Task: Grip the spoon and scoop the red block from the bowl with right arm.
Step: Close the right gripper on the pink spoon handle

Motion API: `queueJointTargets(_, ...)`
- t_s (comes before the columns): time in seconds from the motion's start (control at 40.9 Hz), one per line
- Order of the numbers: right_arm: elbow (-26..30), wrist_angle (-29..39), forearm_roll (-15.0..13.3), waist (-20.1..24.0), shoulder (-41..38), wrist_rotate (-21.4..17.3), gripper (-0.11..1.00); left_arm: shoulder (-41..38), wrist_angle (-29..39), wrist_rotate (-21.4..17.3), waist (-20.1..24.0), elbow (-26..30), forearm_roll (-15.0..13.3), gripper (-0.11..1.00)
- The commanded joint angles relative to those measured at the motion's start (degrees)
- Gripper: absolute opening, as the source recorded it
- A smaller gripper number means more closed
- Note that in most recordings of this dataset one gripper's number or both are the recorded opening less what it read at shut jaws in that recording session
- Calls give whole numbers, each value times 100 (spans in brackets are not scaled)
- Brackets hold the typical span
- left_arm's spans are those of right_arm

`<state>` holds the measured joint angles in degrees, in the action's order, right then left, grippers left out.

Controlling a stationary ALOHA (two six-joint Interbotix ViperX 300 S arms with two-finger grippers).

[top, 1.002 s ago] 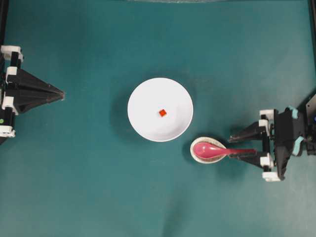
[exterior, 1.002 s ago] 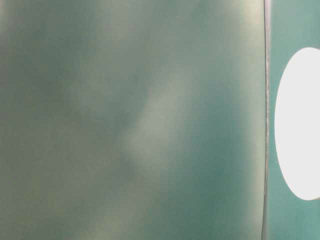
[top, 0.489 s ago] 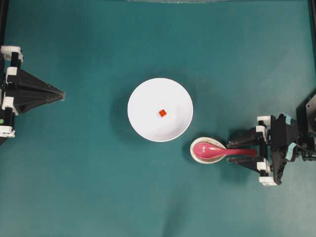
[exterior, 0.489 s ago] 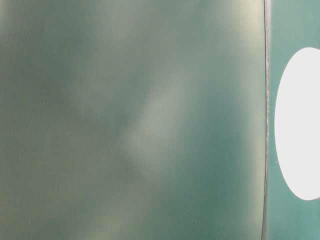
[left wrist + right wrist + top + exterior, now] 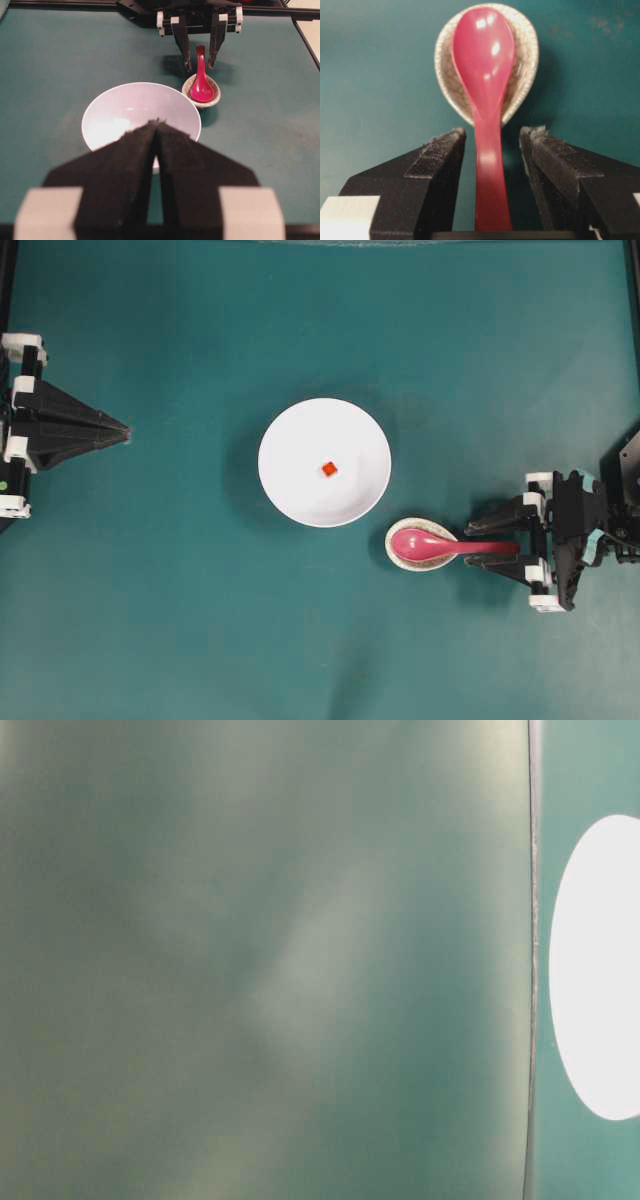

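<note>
Straddling spoon (image 5: 487, 100) handle, right gripper (image 5: 492, 137) wide open, no contact

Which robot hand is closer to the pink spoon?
Right. The right gripper has open fingers either side of the spoon handle. The left gripper sits far across the table.

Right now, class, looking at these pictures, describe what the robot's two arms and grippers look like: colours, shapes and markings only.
Both are black with white fittings. The left gripper is a flat black wedge tapering to a point, with white blocks at its wide end. The right gripper has two slim pointed black fingers faced with rough dark padding, white fittings at their bases, and teal tape patches on the body behind them.
</note>
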<state>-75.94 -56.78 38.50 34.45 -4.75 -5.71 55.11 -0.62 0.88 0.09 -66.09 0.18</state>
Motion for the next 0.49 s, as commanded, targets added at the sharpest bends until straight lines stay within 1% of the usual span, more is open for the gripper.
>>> queueJointTargets(0.0,26,-141,0,62,-35,0,54,-44,-35,0,-9,123,9,2)
queueJointTargets(0.22,62,-387,0,202,-264,9,54,-44,-26,0,-9,123,18,2)
queueJointTargets(0.464,18,-545,0,220,-343,18,54,-44,-26,9,-9,123,9,2)
